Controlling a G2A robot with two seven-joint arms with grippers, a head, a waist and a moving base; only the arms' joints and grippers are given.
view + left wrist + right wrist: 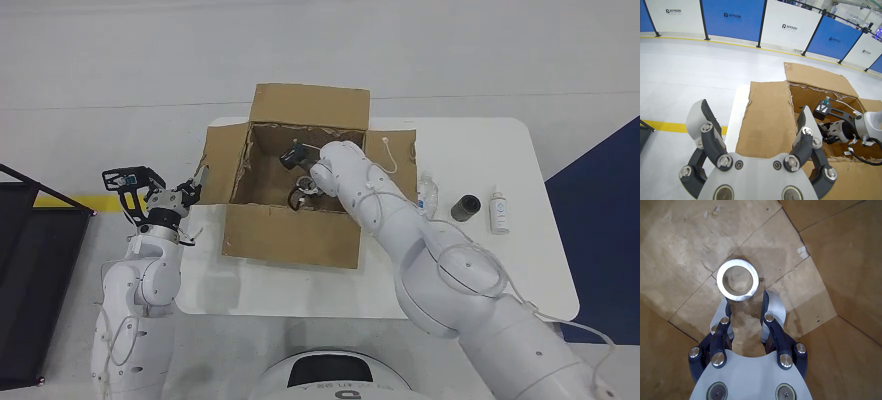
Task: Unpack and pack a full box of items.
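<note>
An open cardboard box (290, 238) stands on the left half of the white table (520, 270), flaps spread outward. My right arm goes down into it. Its gripper (745, 296) is open just above the box floor (687, 247), nothing between its fingers. A white ring (737, 279) lies flat on the floor right at the fingertips, its rim overlapping one finger (727, 306). My left gripper (755, 106) hangs open and empty beside the table's left edge, outside the box's left flap (768, 117). From above, that left gripper (195, 186) sits level with the flap.
To the right of the box the table carries a small clear bottle (428, 190), a dark cylinder (464, 207) and a white bottle (499, 210). A white cable (386, 152) drapes over the right flap. A black rack (20, 260) stands on the floor at far left.
</note>
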